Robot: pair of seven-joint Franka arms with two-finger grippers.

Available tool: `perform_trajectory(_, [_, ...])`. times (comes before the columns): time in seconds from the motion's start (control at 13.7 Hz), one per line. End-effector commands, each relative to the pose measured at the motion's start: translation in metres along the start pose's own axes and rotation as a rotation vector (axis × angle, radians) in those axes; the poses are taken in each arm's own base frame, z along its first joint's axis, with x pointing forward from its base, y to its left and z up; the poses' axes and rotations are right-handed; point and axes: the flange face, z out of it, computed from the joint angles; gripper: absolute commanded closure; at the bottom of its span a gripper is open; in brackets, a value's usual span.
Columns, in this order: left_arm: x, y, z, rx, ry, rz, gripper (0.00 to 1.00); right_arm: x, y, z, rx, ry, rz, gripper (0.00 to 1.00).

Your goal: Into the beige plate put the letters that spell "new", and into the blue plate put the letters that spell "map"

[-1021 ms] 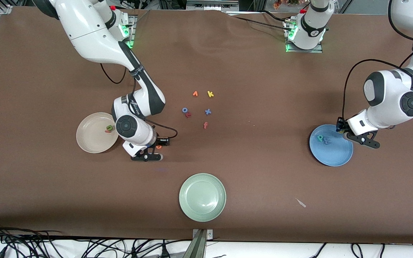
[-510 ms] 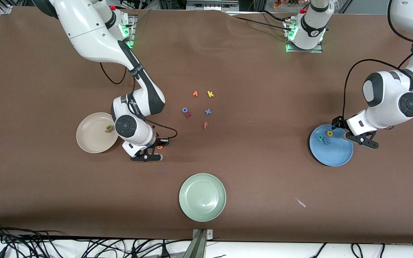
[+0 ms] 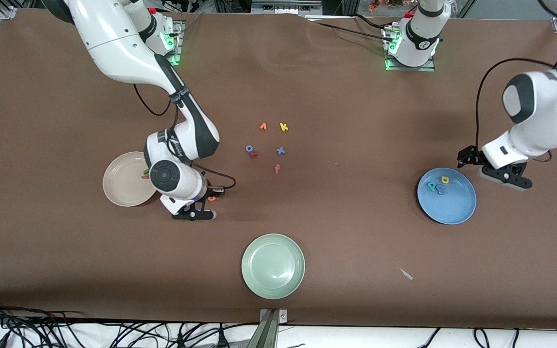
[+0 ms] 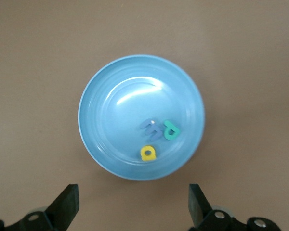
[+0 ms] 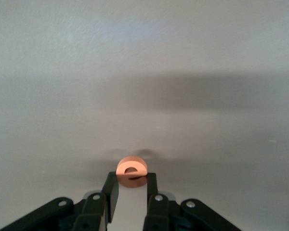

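— Since a second ago, what changed?
— Left gripper (image 3: 493, 170) spread wide and rose off the blue plate (image 3: 457, 208), leaving the a (image 3: 445, 180) there.
— And the e (image 5: 131, 171)?
— Pinched in the right gripper (image 5: 131, 188), beside the beige plate (image 3: 119, 186).

Glossy blue plate (image 4: 111, 77); matt brown table cloth (image 3: 356, 241)

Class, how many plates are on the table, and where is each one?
3. The beige plate lies toward the right arm's end, the blue plate toward the left arm's end, and the green plate between them, nearest the front camera.
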Motion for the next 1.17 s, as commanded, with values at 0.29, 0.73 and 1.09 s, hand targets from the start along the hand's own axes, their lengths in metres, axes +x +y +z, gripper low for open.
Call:
perform_trajectory(0.29, [-0.027,0.018,-0.154,0.001,-0.074,-0.139,0.00,-0.003,0.101,-0.045,-0.097,-0.156,0.029,0.88])
perform_trajectory(0.73, [-0.031,0.025,-0.258,-0.125,-0.087,-0.279,0.00,-0.001,0.196,-0.044,-0.163,-0.253,0.021,0.87])
perform_trajectory(1.09, [0.007,0.066,-0.258,-0.106,-0.085,-0.292,0.00,-0.010,0.241,-0.029,-0.134,-0.309,0.043,0.31])
